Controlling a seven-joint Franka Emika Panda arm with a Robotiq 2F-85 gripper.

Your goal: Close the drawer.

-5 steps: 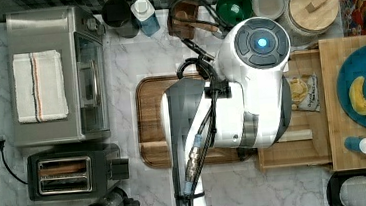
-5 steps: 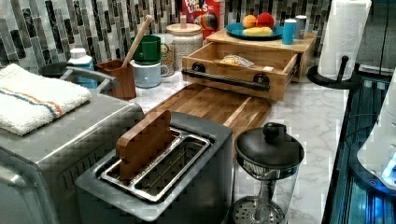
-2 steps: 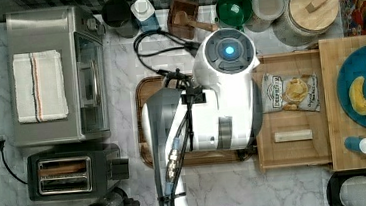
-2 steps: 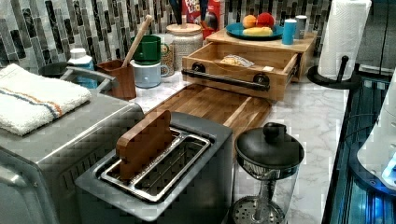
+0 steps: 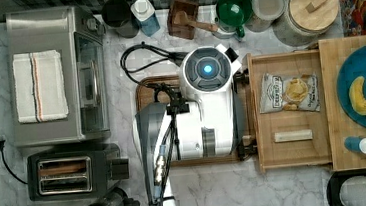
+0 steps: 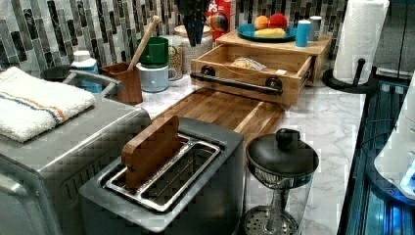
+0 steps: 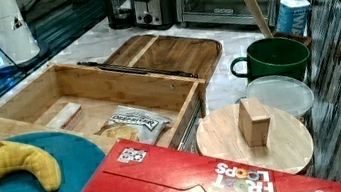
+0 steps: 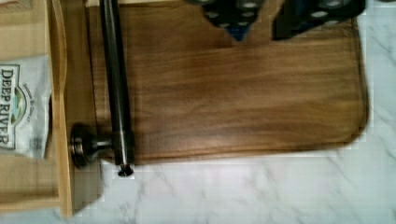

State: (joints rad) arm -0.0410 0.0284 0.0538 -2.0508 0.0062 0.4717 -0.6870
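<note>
Hangs with the claw [image 8: 264, 28] mostly closed and empty over the dark board [image 8: 233, 93], just beside the bar handle [image 8: 116, 84], likely to push the drawer [image 5: 295, 148], pulled out with a chip bag [image 5: 290, 91] inside near the worktop's [image 5: 228, 189] edge on the top view's right, back in.

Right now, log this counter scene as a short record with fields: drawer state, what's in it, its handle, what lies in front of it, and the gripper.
drawer state: shallow light bamboo drawer pulled open
contents: white chip bag; small pale wooden block
handle: dark metal bar handle across the drawer front
in front: dark brown rounded-corner wooden board on the marble counter
gripper: black gripper above the board, beside the handle, fingers mostly closed
</note>
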